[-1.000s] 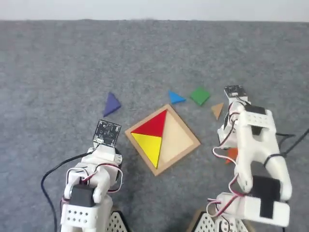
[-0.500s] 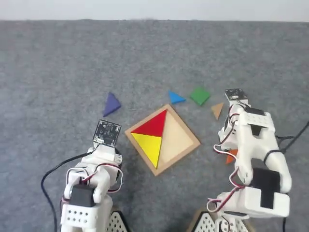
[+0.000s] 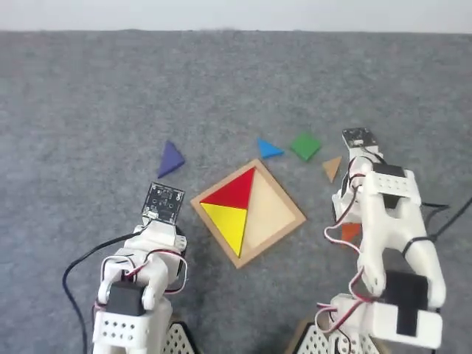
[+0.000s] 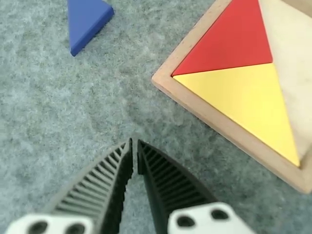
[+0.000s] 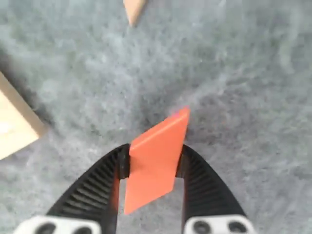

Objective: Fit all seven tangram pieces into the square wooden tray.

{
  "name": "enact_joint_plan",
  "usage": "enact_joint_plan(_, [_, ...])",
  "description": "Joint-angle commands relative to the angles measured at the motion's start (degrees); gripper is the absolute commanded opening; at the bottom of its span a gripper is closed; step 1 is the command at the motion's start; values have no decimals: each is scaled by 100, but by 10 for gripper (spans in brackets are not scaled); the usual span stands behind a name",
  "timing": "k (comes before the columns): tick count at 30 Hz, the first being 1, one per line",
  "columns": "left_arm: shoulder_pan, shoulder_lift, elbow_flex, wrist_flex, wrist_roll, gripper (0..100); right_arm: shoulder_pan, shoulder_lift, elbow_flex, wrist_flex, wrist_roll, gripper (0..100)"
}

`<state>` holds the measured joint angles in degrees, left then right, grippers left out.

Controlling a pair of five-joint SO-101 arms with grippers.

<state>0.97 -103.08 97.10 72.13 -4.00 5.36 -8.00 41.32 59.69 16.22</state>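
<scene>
Right wrist view: orange piece [image 5: 157,146] clamped between right gripper [image 5: 154,155] fingers, near the wooden tray's [image 3: 274,209] right corner. Tray holds red triangle [image 3: 234,189] and yellow triangle [image 3: 230,220]. Left gripper [image 4: 134,146], fingers together, sits by its left corner; purple triangle [image 3: 171,158], blue triangle [image 3: 268,149], green square [image 3: 305,145], tan triangle [image 3: 332,168] lie beyond it.

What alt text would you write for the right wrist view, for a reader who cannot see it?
The right gripper holds an orange piece over grey carpet. A tan piece and a corner of the wooden tray lie farther off.
</scene>
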Motion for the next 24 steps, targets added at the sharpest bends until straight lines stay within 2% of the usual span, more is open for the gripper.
enact_joint_plan(1, [0, -97, -57, 9, -9, 19, -409, -497, -141, 171, 70, 35])
enact_joint_plan(7, [0, -97, -57, 9, -9, 19, -1604, -409, -1512, 1086, 26, 35])
enact_joint_plan(12, [0, -97, -57, 9, -9, 19, -2360, 470, -3077, 1719, -193, 36])
enact_joint_plan(17, [0, -97, -57, 9, -9, 19, -2905, 1763, -4193, 1780, -237, 36])
enact_joint_plan(24, [0, -97, -57, 9, -9, 19, -3398, 3011, -5020, 1727, -255, 36])
